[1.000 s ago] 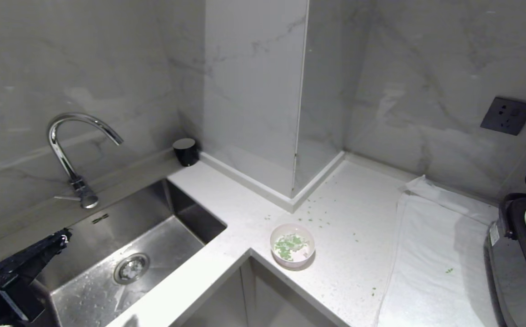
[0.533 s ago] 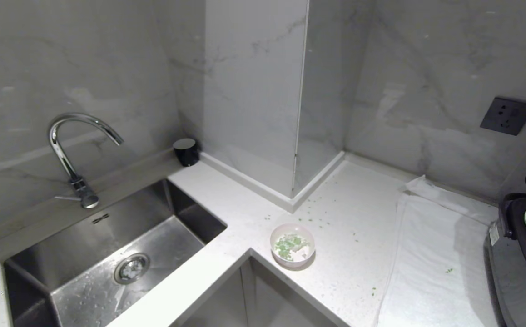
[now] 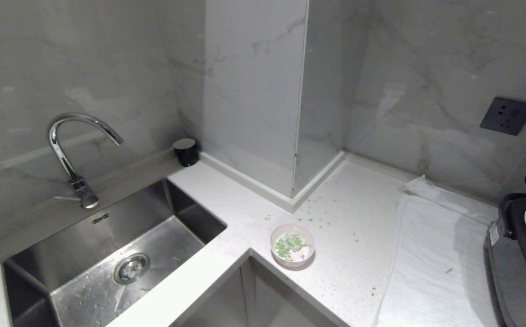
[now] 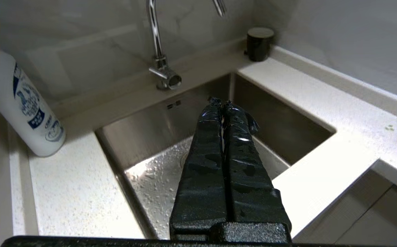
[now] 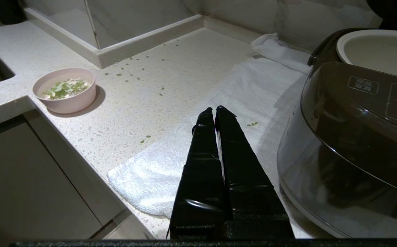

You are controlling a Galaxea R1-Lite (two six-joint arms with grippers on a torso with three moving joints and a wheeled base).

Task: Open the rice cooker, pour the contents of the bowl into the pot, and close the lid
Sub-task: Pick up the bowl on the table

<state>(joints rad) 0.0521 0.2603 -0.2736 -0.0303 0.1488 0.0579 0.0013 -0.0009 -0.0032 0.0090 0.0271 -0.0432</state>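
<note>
Sitting light and rigid on the surface (image 3: 344, 213), the bowl (image 3: 292, 245) wants a rim pinch, kept level; both the left gripper (image 4: 223, 103) and right gripper (image 5: 215, 110) are closed, empty.

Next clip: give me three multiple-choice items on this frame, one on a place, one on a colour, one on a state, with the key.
1. Where is the bowl?
A. in the sink
B. on the counter by the inner corner
C. on the towel

2. What colour are the contents?
A. green
B. red
C. brown

3. How is the rice cooker?
A. lid shut
B. lid open, pot showing
C. lying on its side

Key: 1 B, the bowl stands on the counter between the sink and the towel. 2 A, green bits fill it. 3 B, the pale pot is uncovered in the right wrist view.
</note>
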